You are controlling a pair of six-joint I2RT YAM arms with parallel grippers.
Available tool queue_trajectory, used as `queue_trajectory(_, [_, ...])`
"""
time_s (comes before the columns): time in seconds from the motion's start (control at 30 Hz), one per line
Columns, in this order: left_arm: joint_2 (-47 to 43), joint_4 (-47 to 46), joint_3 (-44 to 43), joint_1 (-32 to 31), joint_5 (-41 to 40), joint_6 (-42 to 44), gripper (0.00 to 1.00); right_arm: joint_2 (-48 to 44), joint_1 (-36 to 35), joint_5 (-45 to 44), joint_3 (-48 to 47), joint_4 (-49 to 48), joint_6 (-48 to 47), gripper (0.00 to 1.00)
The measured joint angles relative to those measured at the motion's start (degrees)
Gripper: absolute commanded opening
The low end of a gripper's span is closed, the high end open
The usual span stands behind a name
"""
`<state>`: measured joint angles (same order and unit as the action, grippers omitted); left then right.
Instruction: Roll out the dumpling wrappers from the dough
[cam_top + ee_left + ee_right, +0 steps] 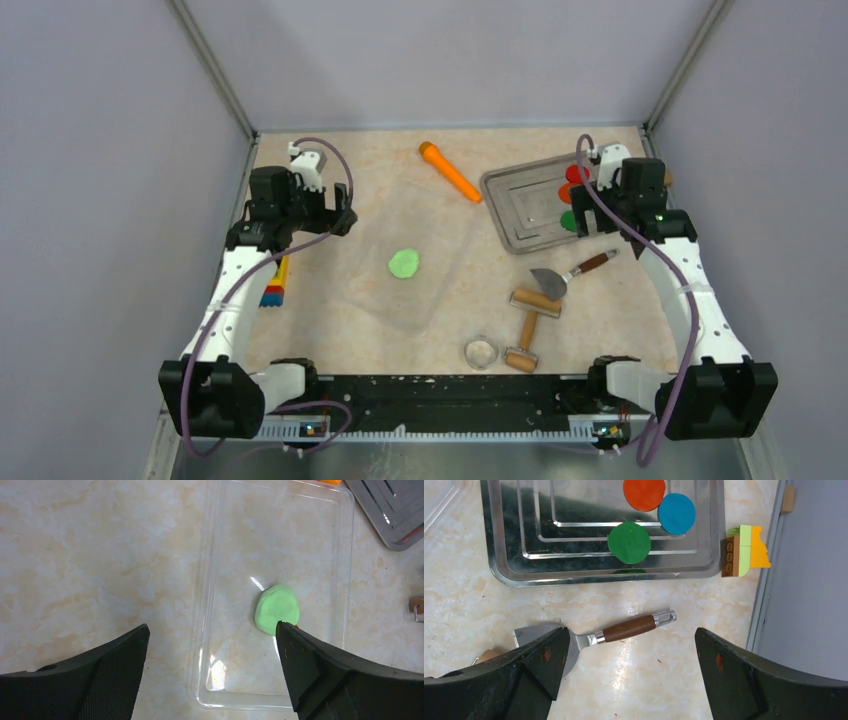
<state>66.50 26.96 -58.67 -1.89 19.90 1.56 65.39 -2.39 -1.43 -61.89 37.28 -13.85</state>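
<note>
Left pincer (211,627) released, holding nothing. At its 2 o'clock, beside one fingertip: dough (276,609), flat on clear tray (300,540). Nearly round, long axis roughly 1-to-7 o'clock. Right pincer (631,632) likewise released.

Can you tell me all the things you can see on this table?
dough: one, light green, on the clear tray
clear tray: one, see-through, middle of the table
metal tray: one, silver, far right
discs: four, red disc, orange disc, blue disc, dark green disc, in the metal tray
orange stick: one, orange, far middle
spatula: one, steel with a brown handle, in front of the metal tray
wooden roller: one, tan, near right
round cutter: one, pale, beside the wooden roller
toy bricks: two stacks, mixed colours, left stack at the left edge, right stack beside the metal tray
left end effector: one, black, open
right end effector: one, black, open
</note>
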Motion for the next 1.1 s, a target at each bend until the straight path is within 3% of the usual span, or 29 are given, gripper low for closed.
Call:
queue_trajectory(0.13, [0.02,0.02,0.0,0.0,0.81,0.57,0.99,0.0,0.02,3.21,-0.04,0.81,-4.42,0.99])
queue_trajectory(0.23, [0.02,0.09,0.0,0.0,1.97,1.79,0.99,0.0,-0.02,10.84,-0.59,5.7,-13.38,0.98])
queue_trajectory(0.37, [0.02,0.59,0.0,0.0,4.66,4.59,0.99,0.22,-1.68,20.92,-2.47,15.85,-27.67,0.85])
queue_trajectory(0.5, [-0.02,2.36,0.0,0.0,9.09,8.57,0.99,1.7,-6.99,25.42,-3.69,24.87,-41.99,0.76])
queue_trajectory(0.67, [-0.85,4.13,0.04,-0.22,12.07,11.08,0.99,2.75,-16.28,23.98,-1.64,30.27,-59.1,0.73])
queue_trajectory(0.87, [-2.12,4.37,0.07,-0.33,12.41,11.19,0.99,2.01,-23.67,19.56,7.85,30.1,-74.6,0.64])
queue_trajectory(1.0, [-2.47,4.37,0.09,-0.33,12.2,10.97,0.99,1.97,-27.61,18.45,11.3,29.33,-79.6,0.57])
queue_trajectory(1.1, [-2.8,4.39,0.09,-0.33,11.63,10.29,0.99,2.73,-30.29,18.62,11.58,25.9,-75.56,0.52])
